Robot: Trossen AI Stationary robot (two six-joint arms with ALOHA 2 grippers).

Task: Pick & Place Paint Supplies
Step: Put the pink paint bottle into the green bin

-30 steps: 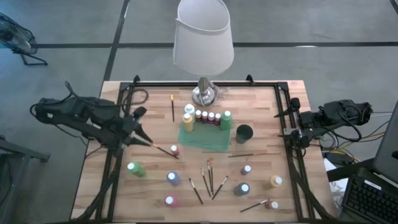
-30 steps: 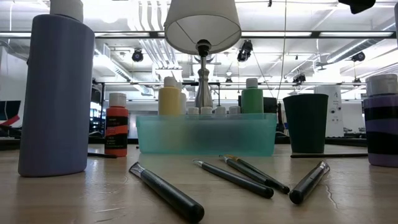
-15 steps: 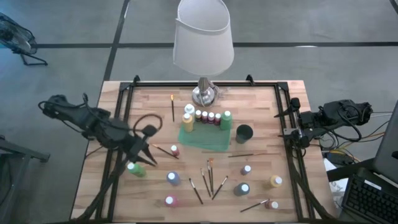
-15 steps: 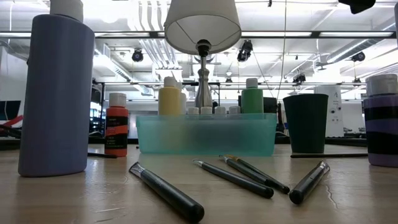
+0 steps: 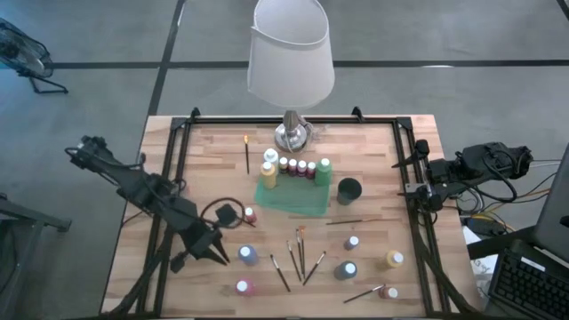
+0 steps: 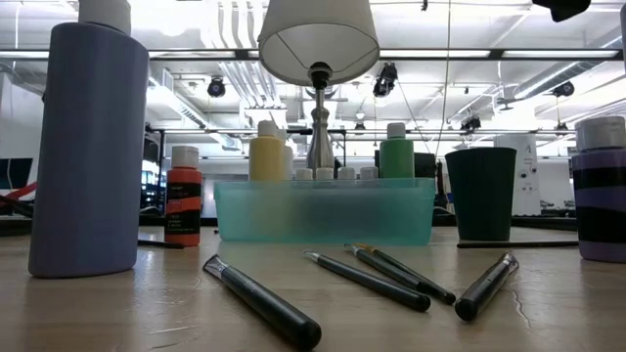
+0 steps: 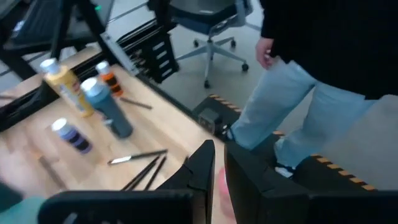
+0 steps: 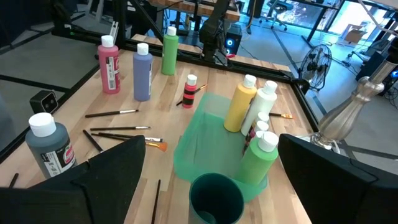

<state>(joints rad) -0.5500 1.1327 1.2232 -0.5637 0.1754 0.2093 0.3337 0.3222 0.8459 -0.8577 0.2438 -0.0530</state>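
While the right end effector waits wide open and empty at 3 o'clock, the left end effector, near-shut on nothing visible, hovers at 7 o'clock beside the blue bottle: probably pick approach, next needs fingers opened.

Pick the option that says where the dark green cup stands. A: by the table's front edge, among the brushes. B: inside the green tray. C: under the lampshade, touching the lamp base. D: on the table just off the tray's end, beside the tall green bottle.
D: the high view shows the dark green cup on the bare wood just past the green tray, next to the tall green bottle at that end.
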